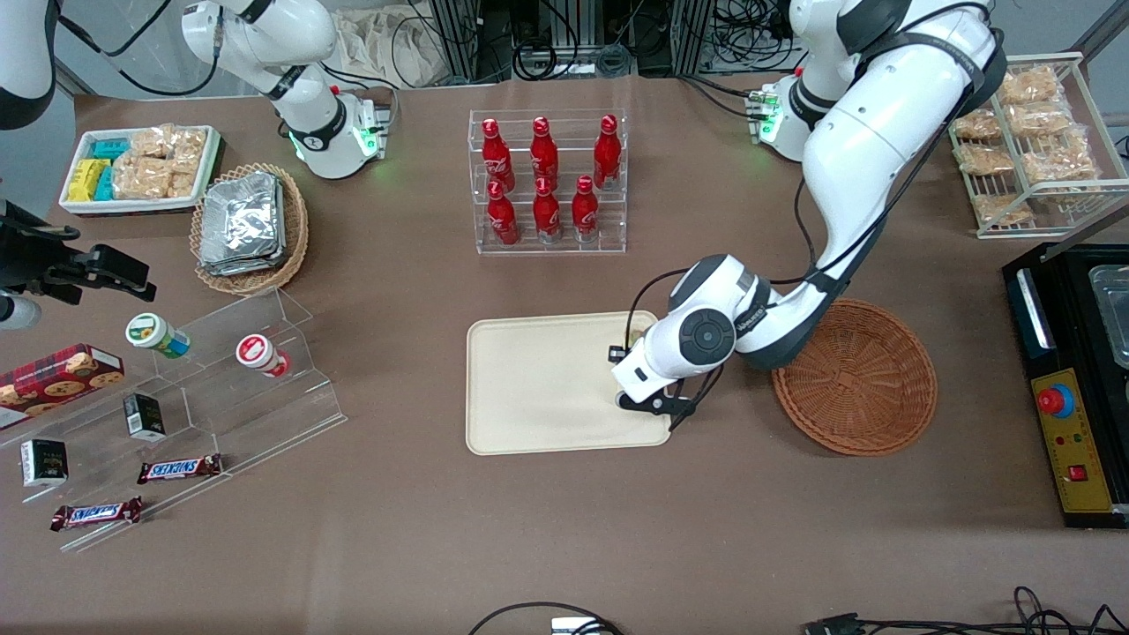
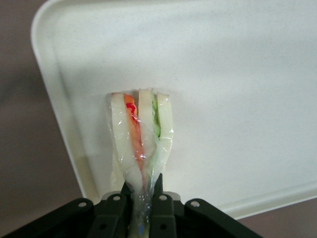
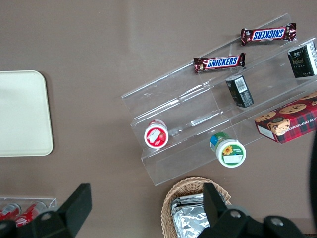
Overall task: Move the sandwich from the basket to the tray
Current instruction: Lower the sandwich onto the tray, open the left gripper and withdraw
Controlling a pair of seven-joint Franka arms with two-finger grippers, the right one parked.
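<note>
So the tray [image 1: 538, 388] sits in the middle of the desk [image 1: 564, 547], nearer the front camera than the clear rack of red bottles [image 1: 547, 181]. The end effector [image 1: 637, 399] hangs over the tray's edge on the working arm's side, and it's pinching the sandwich [image 2: 141, 131] by its narrow end. In the wrist view the two black fingers [image 2: 161, 191] squeeze the wrapped tip from both sides, and the wide end of the wedge sticks out away from them, over the tray's [image 2: 223, 74] pale floor near one rounded corner. I can't tell whether the sandwich is touching the tray or just above it. From the front it's almost all hidden under the wrist.

Looks-wise: a triangular wedge in clear film, three slices of pale bread, an orange-red layer in one gap and a green layer in the other.

The reddish-brown basket [image 1: 860, 379] is just beside the tray toward the working arm's end, with nothing in it.
</note>
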